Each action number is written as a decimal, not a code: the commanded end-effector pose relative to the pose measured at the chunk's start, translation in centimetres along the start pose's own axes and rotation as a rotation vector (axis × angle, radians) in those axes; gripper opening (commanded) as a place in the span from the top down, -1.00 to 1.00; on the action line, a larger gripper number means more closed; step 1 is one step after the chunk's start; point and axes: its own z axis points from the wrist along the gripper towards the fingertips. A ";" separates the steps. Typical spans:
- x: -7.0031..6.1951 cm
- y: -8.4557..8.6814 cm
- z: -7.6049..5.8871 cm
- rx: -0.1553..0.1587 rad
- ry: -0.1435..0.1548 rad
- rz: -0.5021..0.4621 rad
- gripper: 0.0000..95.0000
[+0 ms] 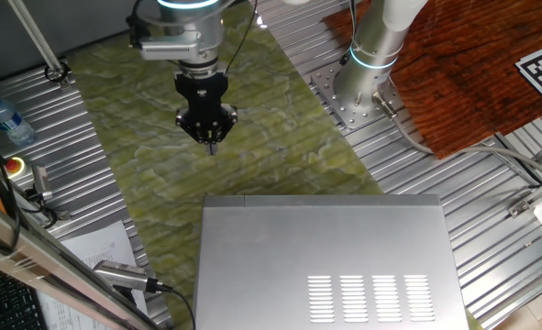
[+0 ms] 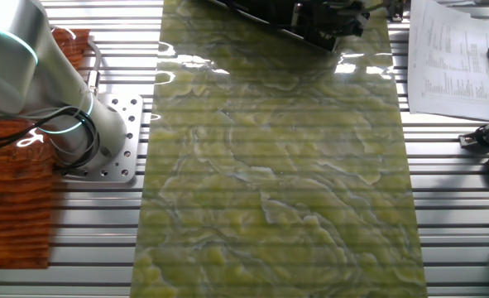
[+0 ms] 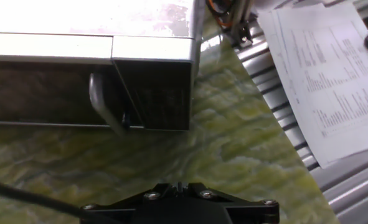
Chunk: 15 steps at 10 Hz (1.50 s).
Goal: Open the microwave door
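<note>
The microwave [image 1: 326, 243] is a big silver box at the near side of one fixed view, with vent slots on its flat top. Its door [image 3: 40, 93] shows in the hand view as a dark glossy front panel, closed, with a curved silver handle [image 3: 104, 102] at its right end beside the dark control panel [image 3: 159, 93]. In the other fixed view only the dark front [image 2: 310, 21] shows at the top edge. My gripper [image 1: 212, 139] hangs over the green mat in front of the door, apart from it, fingers together and empty. It shows in the hand view [image 3: 179, 186] at the bottom edge.
A green marbled mat [image 1: 252, 110] covers the table's middle. The robot base [image 1: 362, 73] stands to the right, with an orange-brown cloth [image 1: 472, 64] beyond. Papers [image 3: 320, 81] lie beside the microwave. A water bottle [image 1: 5, 119] and a red button [image 1: 16, 166] sit at left.
</note>
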 end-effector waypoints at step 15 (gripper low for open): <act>-4.3 6.7 0.6 0.014 -0.010 -0.008 1.00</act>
